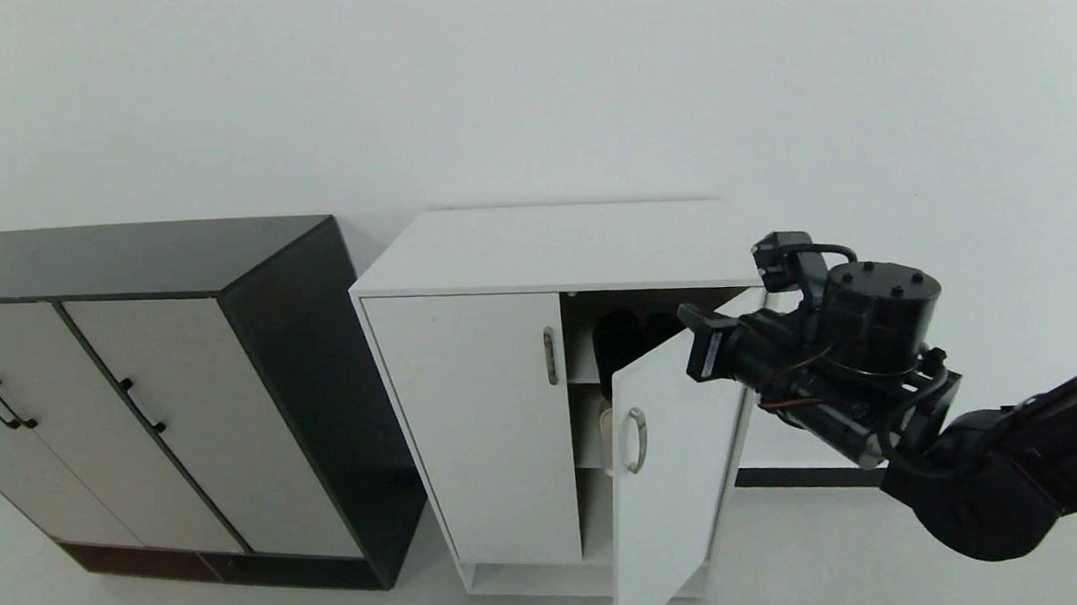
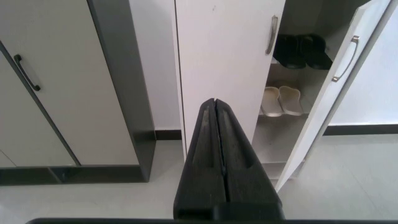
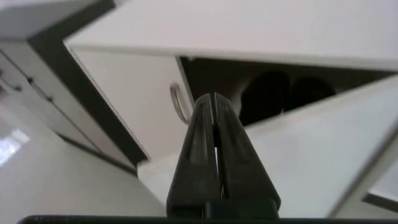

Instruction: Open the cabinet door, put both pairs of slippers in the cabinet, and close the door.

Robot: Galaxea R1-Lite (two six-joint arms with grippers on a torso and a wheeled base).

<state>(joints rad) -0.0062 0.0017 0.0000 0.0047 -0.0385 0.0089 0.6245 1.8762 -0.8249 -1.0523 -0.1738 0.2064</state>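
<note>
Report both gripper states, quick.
Left gripper: closed, holding nothing.
Right gripper: closed, holding nothing, by the open cabinet door.

With door (image 1: 678,478) ajar, white cabinet (image 1: 554,247) holds black slippers (image 2: 303,51) above beige slippers (image 2: 281,99).

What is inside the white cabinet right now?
A black pair of slippers sits on the upper shelf, a cream pair on the shelf below. The shut left door covers that half, and the ajar right door blocks part of the bottom compartment.
</note>
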